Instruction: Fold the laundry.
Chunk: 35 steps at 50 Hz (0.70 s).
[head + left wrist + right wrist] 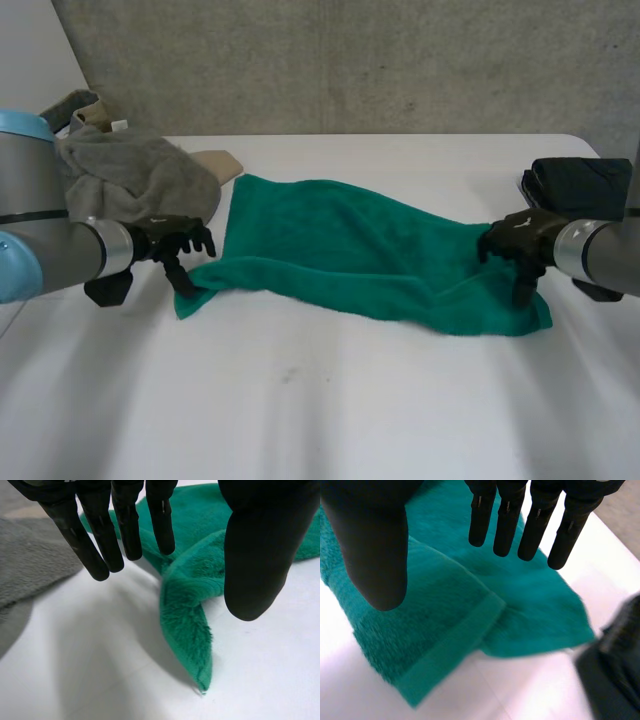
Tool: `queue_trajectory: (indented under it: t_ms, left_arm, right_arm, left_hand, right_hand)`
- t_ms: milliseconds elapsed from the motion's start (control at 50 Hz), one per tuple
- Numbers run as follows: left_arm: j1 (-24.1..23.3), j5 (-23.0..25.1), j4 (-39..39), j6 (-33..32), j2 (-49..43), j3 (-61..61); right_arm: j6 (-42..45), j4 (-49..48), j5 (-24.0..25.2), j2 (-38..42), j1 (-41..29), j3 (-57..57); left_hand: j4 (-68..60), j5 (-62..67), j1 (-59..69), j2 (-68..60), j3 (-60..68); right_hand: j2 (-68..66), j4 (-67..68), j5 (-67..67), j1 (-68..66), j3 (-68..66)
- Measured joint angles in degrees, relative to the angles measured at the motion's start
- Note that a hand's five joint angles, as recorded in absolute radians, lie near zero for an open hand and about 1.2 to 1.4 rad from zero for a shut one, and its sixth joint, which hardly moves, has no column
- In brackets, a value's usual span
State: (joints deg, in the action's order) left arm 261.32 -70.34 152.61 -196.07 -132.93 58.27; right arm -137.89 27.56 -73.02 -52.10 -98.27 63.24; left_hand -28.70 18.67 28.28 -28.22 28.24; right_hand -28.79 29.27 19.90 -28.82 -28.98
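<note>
A green towel [340,250] lies folded across the middle of the white table [300,400]. My left hand [180,245] hovers at its near left corner. In the left wrist view that hand [102,540] is open, fingers straight and thumb apart, and the pointed towel corner [190,630] lies on the table below the gap. My right hand [520,240] is over the towel's right end. In its wrist view the right hand [375,545] is open too, held above the folded edge of the towel [445,615] and gripping nothing.
A heap of grey cloth [130,175] lies at the back left, close beside my left hand, and also shows by its fingers as grey cloth [30,575]. A beige piece [215,160] lies behind it. A dark folded garment [580,185] sits at the back right, near my right hand [615,675].
</note>
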Motion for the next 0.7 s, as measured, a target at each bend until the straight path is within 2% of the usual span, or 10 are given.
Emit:
queue_trajectory:
  t_ms: [80, 160, 240, 280, 340, 460, 580, 640, 700]
  left_arm:
    - [-1.2, -1.5, 0.1, 0.0, -1.9, -2.3]
    - [-2.5, -3.5, 0.5, -0.1, -3.0, -3.6]
    - [-3.9, -4.6, 0.6, -0.4, -3.8, -4.0]
    - [-4.5, -5.3, 0.6, -0.8, -4.0, -4.1]
    - [-5.0, -6.9, 0.4, -1.8, -3.6, -3.9]
    - [-4.8, -10.5, -0.8, -6.1, 1.1, -1.4]
    - [-3.2, -11.1, -3.4, -16.8, 9.6, 5.7]
    - [-2.0, -10.9, -5.3, -27.5, 14.3, 12.1]
    - [-1.7, -10.8, -6.2, -35.9, 16.1, 16.4]
  right_arm:
    - [-0.9, -3.0, 4.4, 1.7, 0.0, 1.5]
    - [-2.4, -5.0, 5.6, 2.6, -0.1, 2.5]
    - [-3.6, -5.9, 5.6, 3.1, -0.1, 3.5]
    - [-4.0, -5.9, 5.5, 2.9, 0.0, 4.1]
    - [-4.4, -5.7, 5.5, 0.9, 0.5, 5.8]
    - [-1.8, -1.9, 5.3, -7.2, 3.3, 10.1]
    - [10.3, 12.5, 3.5, -13.4, 6.9, 14.3]
    - [21.5, 23.4, 1.3, -15.4, 8.5, 17.7]
    - [27.6, 27.4, -0.4, -16.0, 8.9, 19.5]
  left_hand:
    - [-0.1, 0.1, 0.1, -0.1, 0.0]
    - [-2.5, 2.5, 2.9, -2.9, 2.7]
    - [-18.7, 18.6, 21.0, -19.7, 19.2]
    - [-26.3, 26.1, 27.8, -27.7, 26.7]
    - [-38.4, 36.9, 36.5, -38.7, 38.4]
    - [-39.6, 37.0, 36.5, -39.6, 39.4]
    - [-39.6, 37.0, 36.5, -39.7, 39.4]
    - [-39.6, 37.0, 36.5, -40.0, 39.6]
    - [-39.6, 37.0, 36.5, -40.0, 39.7]
  right_hand:
    - [0.0, 0.0, 0.0, 0.0, 0.0]
    - [-3.0, 2.4, 2.2, -2.9, -2.7]
    - [-23.7, 22.6, 22.0, -23.5, -23.0]
    - [-29.8, 29.1, 28.4, -29.1, -29.3]
    - [-38.5, 38.1, 37.0, -35.9, -38.1]
    - [-38.6, 39.0, 37.2, -35.9, -38.8]
    - [-38.6, 39.0, 38.5, -35.9, -38.8]
    - [-39.1, 39.0, 38.7, -35.9, -39.0]
    - [-39.1, 39.0, 38.9, -36.8, -39.1]
